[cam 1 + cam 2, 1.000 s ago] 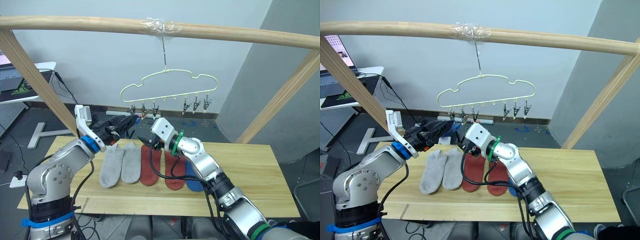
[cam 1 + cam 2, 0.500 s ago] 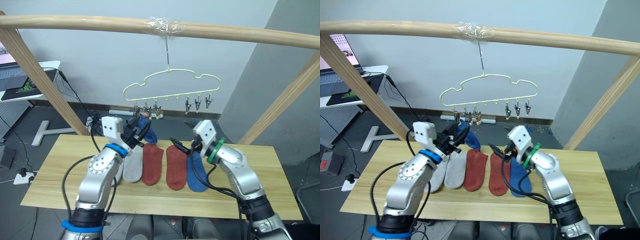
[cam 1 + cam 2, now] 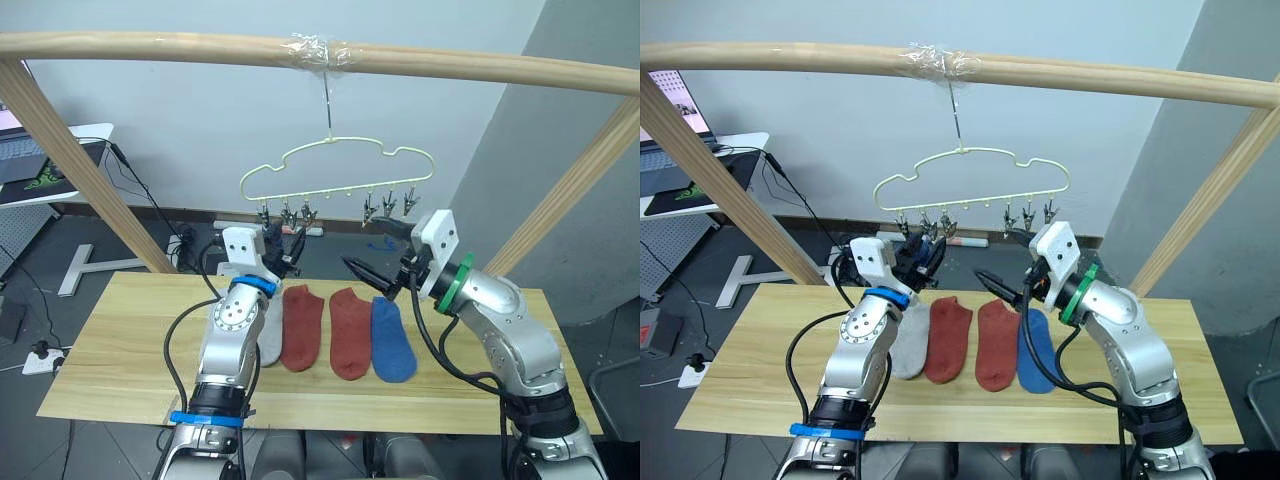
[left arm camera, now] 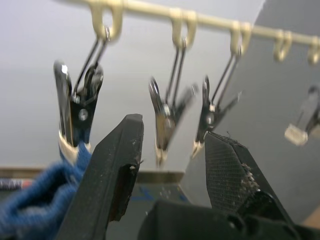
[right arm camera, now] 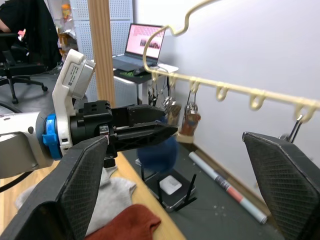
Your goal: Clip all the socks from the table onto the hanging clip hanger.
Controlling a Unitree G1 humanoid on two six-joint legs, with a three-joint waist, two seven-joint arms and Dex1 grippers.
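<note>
Socks on the long light-wood plank table [image 3: 120, 340]: two light grey knit ankle socks [image 3: 268, 335] partly behind the left arm, two rust red knit socks [image 3: 301, 325] [image 3: 350, 330], one blue knit sock [image 3: 391, 338], lying side by side. Second blue sock [image 4: 35, 200] hangs bunched from the leftmost grey metal clip [image 4: 75, 110] of the pale-gold wavy wire clip hanger [image 3: 335, 170], hooked over a thick round wooden pole [image 3: 450, 68]. Left gripper [image 4: 170, 165] raised just under the left group of clips, fingers apart, nothing between them, blue sock right beside it. Right gripper [image 3: 372, 258] lifted above the blue sock on the table, below the hanger's right clips, fingers spread wide and empty. Laptop [image 5: 142, 47] on a white desk behind.
</note>
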